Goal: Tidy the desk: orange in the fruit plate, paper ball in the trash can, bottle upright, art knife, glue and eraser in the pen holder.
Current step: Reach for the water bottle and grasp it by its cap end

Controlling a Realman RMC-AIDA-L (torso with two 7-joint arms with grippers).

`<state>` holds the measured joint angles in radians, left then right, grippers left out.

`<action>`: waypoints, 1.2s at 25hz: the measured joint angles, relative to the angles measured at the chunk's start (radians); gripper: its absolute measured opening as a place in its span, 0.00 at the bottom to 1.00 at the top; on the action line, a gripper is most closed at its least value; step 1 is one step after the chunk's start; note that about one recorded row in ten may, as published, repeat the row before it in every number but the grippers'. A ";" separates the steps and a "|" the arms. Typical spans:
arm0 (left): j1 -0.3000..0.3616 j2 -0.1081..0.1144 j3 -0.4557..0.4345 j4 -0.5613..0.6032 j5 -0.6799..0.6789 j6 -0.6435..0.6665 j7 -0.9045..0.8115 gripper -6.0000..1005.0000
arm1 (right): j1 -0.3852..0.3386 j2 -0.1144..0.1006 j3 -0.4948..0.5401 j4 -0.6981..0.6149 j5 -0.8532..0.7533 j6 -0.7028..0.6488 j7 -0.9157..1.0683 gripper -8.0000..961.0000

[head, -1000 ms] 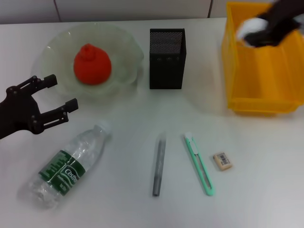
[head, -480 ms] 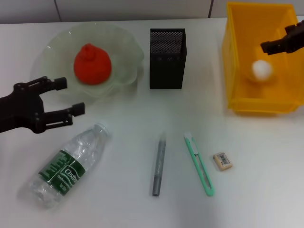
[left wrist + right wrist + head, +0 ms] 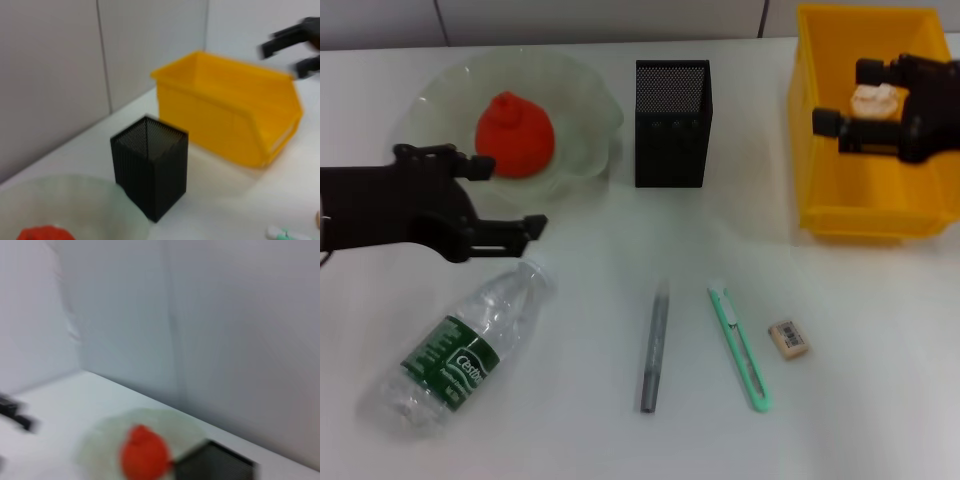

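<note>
The orange sits in the glass fruit plate. The white paper ball lies inside the yellow bin, seen between the spread fingers of my open right gripper, which hovers over the bin. My left gripper is open and empty, just above the cap end of the clear bottle, which lies on its side. The grey glue stick, the green art knife and the eraser lie on the desk in front of the black mesh pen holder.
The left wrist view shows the pen holder, the yellow bin and the right gripper far off. The right wrist view shows the orange and the pen holder. A wall stands behind the desk.
The right gripper let the paper ball go into the bin and has shifted left over it. The left gripper has moved right, to just above the bottle's cap.
</note>
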<state>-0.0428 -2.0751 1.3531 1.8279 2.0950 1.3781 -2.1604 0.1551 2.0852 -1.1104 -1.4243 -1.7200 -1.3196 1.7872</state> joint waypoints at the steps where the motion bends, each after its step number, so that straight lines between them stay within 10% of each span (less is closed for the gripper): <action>1: 0.007 0.000 0.055 0.055 0.071 -0.015 -0.078 0.84 | -0.020 -0.001 0.002 0.046 0.055 -0.035 -0.078 0.88; 10: -0.098 -0.003 0.469 0.084 0.605 -0.079 -0.520 0.83 | -0.072 0.001 0.020 0.375 0.108 -0.193 -0.450 0.88; 30: -0.246 -0.005 0.453 -0.146 0.616 -0.090 -0.610 0.80 | -0.027 -0.004 0.010 0.484 0.067 -0.189 -0.491 0.88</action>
<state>-0.2889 -2.0806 1.8066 1.6818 2.7113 1.2886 -2.7707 0.1286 2.0808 -1.1005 -0.9399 -1.6532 -1.5085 1.2961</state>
